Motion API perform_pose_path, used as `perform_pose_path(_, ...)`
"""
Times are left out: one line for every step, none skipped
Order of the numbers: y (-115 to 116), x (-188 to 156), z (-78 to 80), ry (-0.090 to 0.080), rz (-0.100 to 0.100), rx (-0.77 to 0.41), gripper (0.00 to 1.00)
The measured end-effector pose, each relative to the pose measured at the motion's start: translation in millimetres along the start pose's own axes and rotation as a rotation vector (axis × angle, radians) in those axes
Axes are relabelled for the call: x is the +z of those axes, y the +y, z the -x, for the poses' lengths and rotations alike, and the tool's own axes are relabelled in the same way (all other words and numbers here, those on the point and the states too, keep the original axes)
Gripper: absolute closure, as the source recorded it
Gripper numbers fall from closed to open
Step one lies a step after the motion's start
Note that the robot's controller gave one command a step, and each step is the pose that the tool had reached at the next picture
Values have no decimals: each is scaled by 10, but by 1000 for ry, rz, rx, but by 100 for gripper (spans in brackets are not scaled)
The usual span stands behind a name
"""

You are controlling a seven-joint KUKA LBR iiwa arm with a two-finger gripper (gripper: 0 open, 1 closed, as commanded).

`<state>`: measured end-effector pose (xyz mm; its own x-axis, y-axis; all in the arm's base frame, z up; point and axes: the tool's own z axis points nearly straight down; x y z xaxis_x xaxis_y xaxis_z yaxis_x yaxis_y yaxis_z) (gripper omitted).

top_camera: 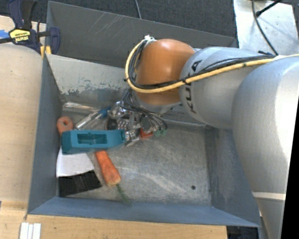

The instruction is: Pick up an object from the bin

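Progress is judged early: the gripper (130, 123) is set low at the right end of the teal block (91, 140), which is not raised. The gripper's closure cannot be made out. Lifting is left.

Grey metal bin (179, 166), teal holder (92, 140), orange carrot (108, 170), black brush (79, 183)

One camera hangs above the bin (46, 146) and looks down, tilted a little toward the far wall, whose inner face shows broadly. It sits close, so the bin takes up most of the view. The arm (258, 119) comes in from the right and covers much of that side.
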<state>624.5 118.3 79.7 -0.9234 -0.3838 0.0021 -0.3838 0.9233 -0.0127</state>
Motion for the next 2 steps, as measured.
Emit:
perform_pose_path(1,0,1,0,0,0,100)
perform_pose_path(-23,-1568,23,-11,10,-306,100)
